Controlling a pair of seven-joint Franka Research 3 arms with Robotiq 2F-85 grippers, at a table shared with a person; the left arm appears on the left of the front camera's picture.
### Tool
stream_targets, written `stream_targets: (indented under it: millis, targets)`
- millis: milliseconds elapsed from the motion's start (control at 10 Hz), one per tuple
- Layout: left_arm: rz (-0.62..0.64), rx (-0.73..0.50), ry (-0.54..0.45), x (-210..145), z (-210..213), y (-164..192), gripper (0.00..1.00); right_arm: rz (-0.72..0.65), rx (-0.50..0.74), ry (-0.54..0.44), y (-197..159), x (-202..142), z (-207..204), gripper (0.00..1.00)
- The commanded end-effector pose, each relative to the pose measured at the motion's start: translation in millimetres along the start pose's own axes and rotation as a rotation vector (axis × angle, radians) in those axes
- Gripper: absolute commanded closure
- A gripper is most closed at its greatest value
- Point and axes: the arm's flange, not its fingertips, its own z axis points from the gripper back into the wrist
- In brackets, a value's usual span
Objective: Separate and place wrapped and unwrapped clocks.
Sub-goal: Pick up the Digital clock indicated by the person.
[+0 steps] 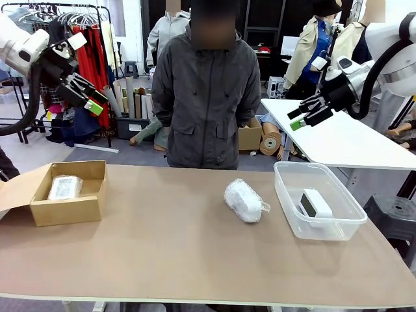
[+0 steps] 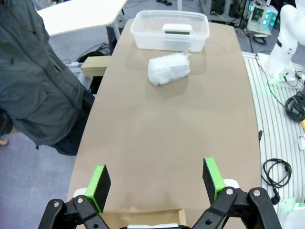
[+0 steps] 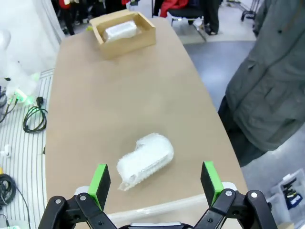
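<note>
One bubble-wrapped clock (image 1: 245, 200) (image 2: 168, 69) (image 3: 144, 159) lies loose on the brown table, right of middle. Another wrapped clock (image 1: 65, 187) (image 3: 120, 30) rests inside the cardboard box (image 1: 39, 213) (image 3: 125, 43) at the left. The bare white clock with a dark screen (image 1: 315, 205) (image 2: 177, 29) sits in the clear plastic tub (image 1: 290, 209) (image 2: 143, 39) at the right. My left gripper (image 1: 88, 94) (image 2: 156, 179) hangs open high above the box. My right gripper (image 1: 301, 116) (image 3: 156, 180) is open too, raised above the tub, with nothing between its fingers.
A person in a dark grey jacket (image 1: 206, 91) stands at the far edge of the table (image 1: 175, 253), arms down. A white table (image 1: 338, 140) stands behind at the right. Cables (image 3: 33, 119) lie on the floor off the table's side.
</note>
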Motion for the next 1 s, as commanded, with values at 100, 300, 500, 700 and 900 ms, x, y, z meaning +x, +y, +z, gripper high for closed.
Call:
stream_targets:
  millis: [100, 300, 500, 700, 900]
  targets:
    - [-0.011, -0.004, -0.002, -0.5, 0.5, -2.2, 0.0, 0.056, 0.021, -0.037, -3.6, 0.5, 7.1, 0.0]
    - [-0.011, -0.004, -0.002, -0.5, 0.5, -2.2, 0.0, -0.013, -0.038, -0.042, -4.0, -1.3, 3.2, 0.0]
    - [-0.011, -0.004, -0.002, -0.5, 0.5, -2.2, 0.0, 0.029, 0.019, -0.005, -0.8, -1.6, 4.2, 0.0]
    - [-0.011, -0.004, -0.002, -0.5, 0.5, -2.2, 0.0, 0.029, 0.019, -0.005, -0.8, -1.6, 4.2, 0.0]
    - [-0.011, -0.004, -0.002, -0.5, 0.5, -2.2, 0.0, 0.029, 0.019, -0.005, -0.8, -1.6, 4.2, 0.0]
